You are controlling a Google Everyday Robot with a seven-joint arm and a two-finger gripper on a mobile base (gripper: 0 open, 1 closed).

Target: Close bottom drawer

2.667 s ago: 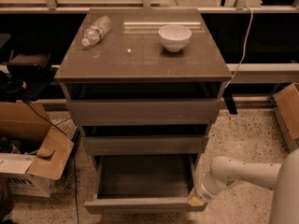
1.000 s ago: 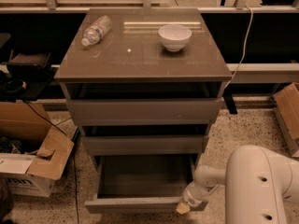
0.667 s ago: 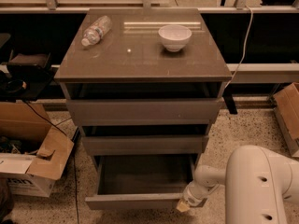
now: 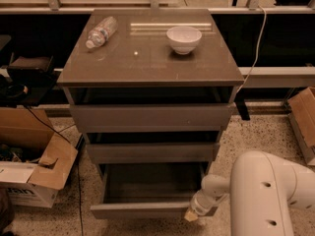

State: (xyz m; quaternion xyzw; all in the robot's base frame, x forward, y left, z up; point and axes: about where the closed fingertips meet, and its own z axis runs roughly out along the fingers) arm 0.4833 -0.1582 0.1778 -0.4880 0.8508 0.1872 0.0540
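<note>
The bottom drawer (image 4: 147,209) of the grey-brown cabinet stands pulled out, its shallow box empty and its flat front low in the view. My gripper (image 4: 193,213) is at the right end of that drawer front, touching or just in front of it. The white arm (image 4: 266,195) comes in from the lower right and hides the drawer's right corner. The middle drawer (image 4: 151,151) and the taller top drawer (image 4: 150,117) sit above it, both only a little out.
On the cabinet top (image 4: 147,68) lie a plastic water bottle (image 4: 101,31) and a white bowl (image 4: 184,38). An open cardboard box (image 4: 34,171) stands on the floor at left, another box (image 4: 302,117) at right. A cable (image 4: 74,181) runs down the left side.
The arm moved down, its gripper staying at the right corner of the drawer front. The drawer front looks pushed in slightly compared with the earliest frame.
</note>
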